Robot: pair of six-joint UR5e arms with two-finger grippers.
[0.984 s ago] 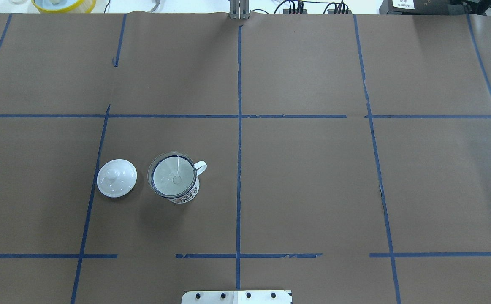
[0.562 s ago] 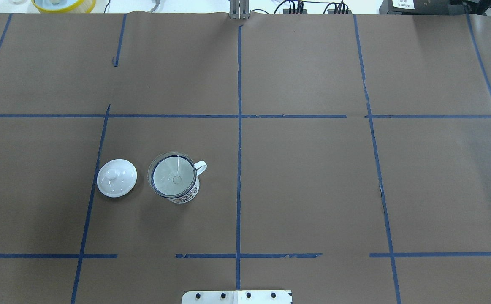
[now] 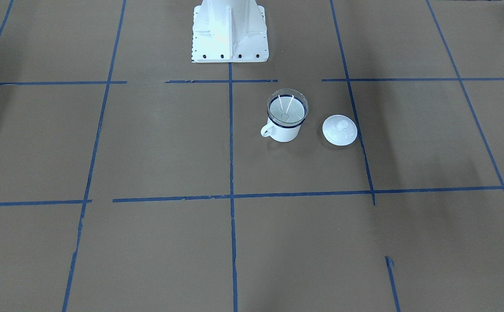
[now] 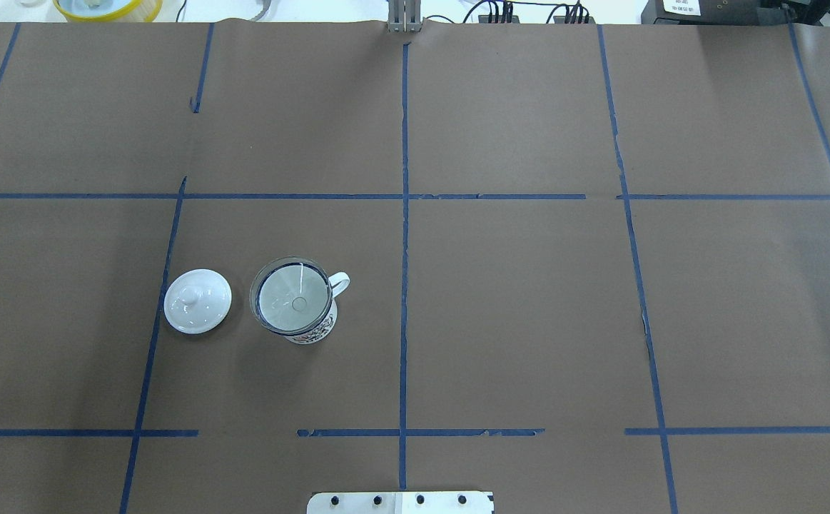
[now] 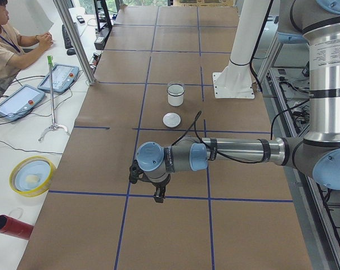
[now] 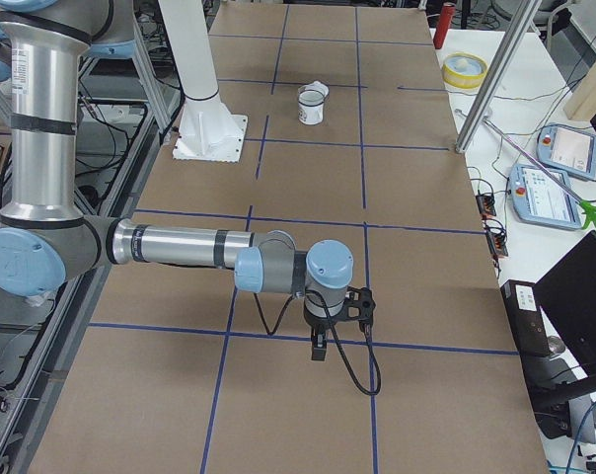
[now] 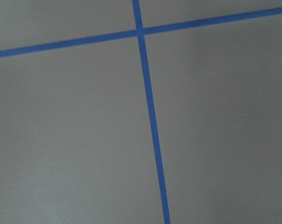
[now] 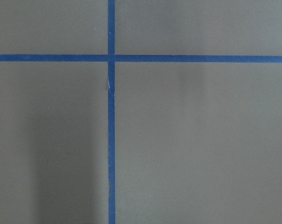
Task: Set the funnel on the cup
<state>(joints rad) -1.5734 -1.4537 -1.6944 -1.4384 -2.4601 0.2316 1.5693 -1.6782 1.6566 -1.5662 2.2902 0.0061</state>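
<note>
Funnel (image 4: pixel 292 296) sat in mouth of cup (image 3: pixel 284 132), beside lid (image 4: pixel 198 300) on tabletop (image 4: pixel 529 321). Left tool (image 5: pixel 158 195) and right tool (image 6: pixel 320 348) hung well apart; both spread wide open. Risk: any bump to cup could tip loosely perched funnel.

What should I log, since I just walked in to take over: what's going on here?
Nothing is being handled right now. The clear funnel sits in the mouth of the cup, so the placing looks done. A white lid lies beside the cup, apart from it. Both arms are well away: the left gripper and the right gripper hang over the brown table cover holding nothing visible; both are wide open.
</note>
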